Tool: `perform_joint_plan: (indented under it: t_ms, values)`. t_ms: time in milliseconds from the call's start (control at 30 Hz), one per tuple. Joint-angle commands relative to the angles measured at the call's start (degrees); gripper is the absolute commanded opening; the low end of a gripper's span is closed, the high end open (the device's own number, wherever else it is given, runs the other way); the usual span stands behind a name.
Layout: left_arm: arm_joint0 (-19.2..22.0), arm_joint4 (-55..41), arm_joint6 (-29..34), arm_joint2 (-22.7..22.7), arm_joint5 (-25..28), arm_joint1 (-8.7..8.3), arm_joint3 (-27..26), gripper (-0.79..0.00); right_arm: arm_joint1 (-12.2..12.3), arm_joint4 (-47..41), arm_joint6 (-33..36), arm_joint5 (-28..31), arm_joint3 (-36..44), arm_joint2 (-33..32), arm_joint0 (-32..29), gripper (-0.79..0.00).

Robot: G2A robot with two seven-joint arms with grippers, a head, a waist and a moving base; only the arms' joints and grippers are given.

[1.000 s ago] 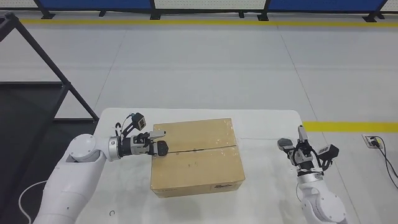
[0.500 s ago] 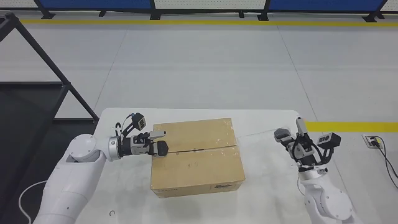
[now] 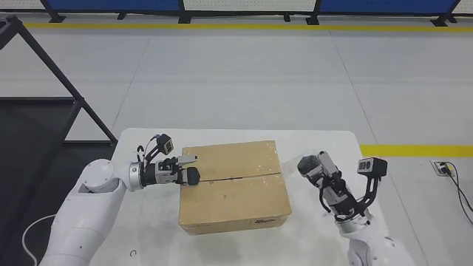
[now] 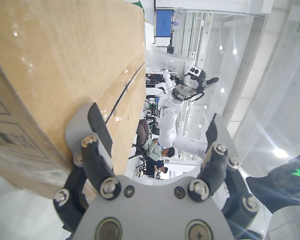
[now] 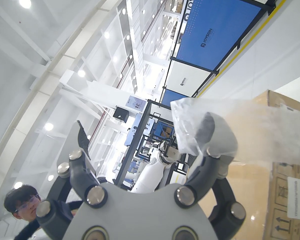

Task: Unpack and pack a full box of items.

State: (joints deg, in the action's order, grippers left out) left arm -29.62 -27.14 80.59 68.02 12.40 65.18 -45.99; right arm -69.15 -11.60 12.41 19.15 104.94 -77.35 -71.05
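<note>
Cardboard box (image 3: 233, 188) sits closed on the white table (image 3: 314, 142), between the two claws. Left gripper (image 3: 191, 176) is spread open at the box's edge, one finger lying over the top beside the seam. Right gripper (image 5: 145, 131), off the box's other side and not touching it, gapes open too, a strip of clear tape from the box stuck to one finger.
</note>
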Motion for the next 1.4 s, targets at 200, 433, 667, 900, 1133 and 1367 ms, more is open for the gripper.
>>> perform_joint_plan:
  t_ms: [200, 433, 667, 900, 1133, 1367]
  values:
    - [0.0, 0.0, 0.0, 0.0, 0.0, 0.0, 0.0, 0.0, -1.0, 10.6, -7.5, -2.5, 4.7, 5.1, 0.7, 0.0]
    - [0.0, 0.0, 0.0, 0.0, 0.0, 0.0, 0.0, 0.0, -1.8, 14.6, -9.4, -4.0, 5.8, 8.0, 2.9, 0.0]
    - [0.0, 0.0, 0.0, 0.0, 0.0, 0.0, 0.0, 0.0, -2.7, 19.0, -9.1, -7.7, 5.9, 12.4, 6.5, 0.0]
    - [0.0, 0.0, 0.0, 0.0, 0.0, 0.0, 0.0, 0.0, -4.2, 23.1, -9.8, -11.7, 3.2, 18.0, 11.0, 0.0]
    - [0.0, 0.0, 0.0, 0.0, 0.0, 0.0, 0.0, 0.0, -5.7, 26.2, -8.7, -14.8, -1.3, 23.2, 15.4, 0.0]
    - [0.0, 0.0, 0.0, 0.0, 0.0, 0.0, 0.0, 0.0, -7.1, 30.1, -8.3, -16.8, -6.1, 26.9, 18.2, 0.0]
